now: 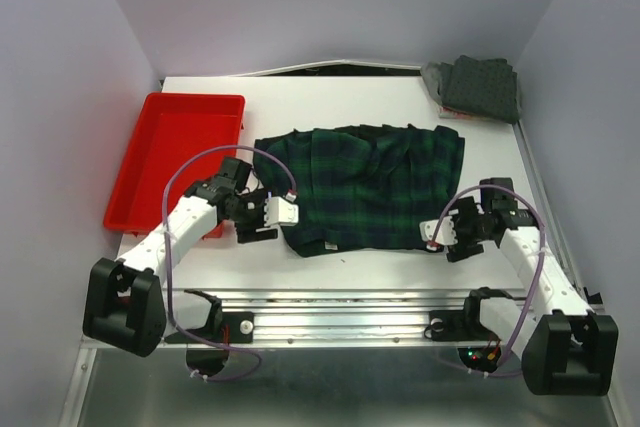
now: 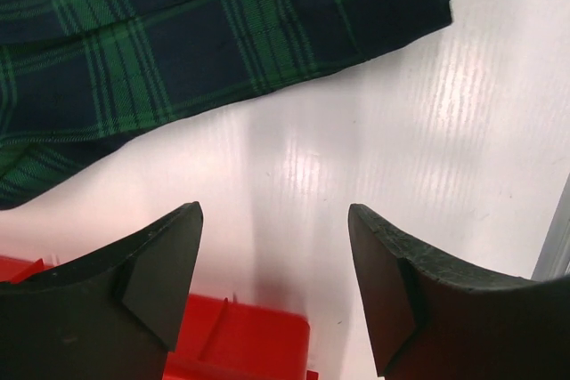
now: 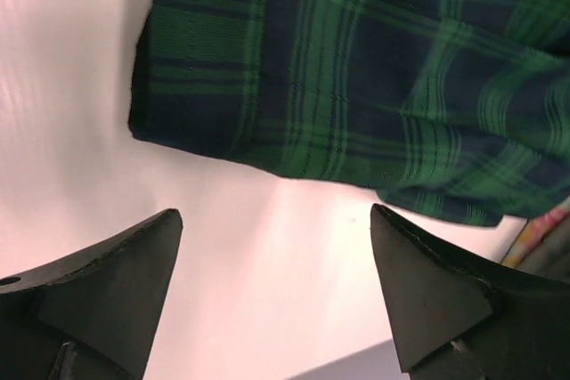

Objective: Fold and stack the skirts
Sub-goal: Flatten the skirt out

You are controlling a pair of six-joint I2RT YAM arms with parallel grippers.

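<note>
Green-and-navy plaid fills the middle of your workspace: the pleated skirt (image 1: pixel 370 187) lies spread on the white table (image 1: pixel 330 97), its long side running left to right, with some rumpling near its far edge.

Your left gripper (image 1: pixel 262 219) sits low just beside the skirt's near-left corner. From the left wrist camera, its 2 dark fingers (image 2: pixel 151 264) stand wide apart with only bare table between them, and the plaid edge (image 2: pixel 223 33) lies beyond the tips, not touching them. Nothing is held. A piece of the red tray (image 2: pixel 240 335) shows under that gripper.

Your right gripper (image 1: pixel 447 235) is at the skirt's near-right corner, just beside the cloth. From the right wrist camera its fingers (image 3: pixel 116 282) are also spread wide and empty, with bare table between them and the plaid (image 3: pixel 356 68) a little past the tips.

At the far-right corner of the table you have a folded dark charcoal skirt (image 1: pixel 482 87), and a paler grey cloth (image 1: pixel 434 77) peeks out along its left side. Whether that grey piece lies under the charcoal one or only beside it, you cannot tell from above.

The red tray (image 1: pixel 180 152) sits along the left side of the table, well apart from the folded pile.
</note>
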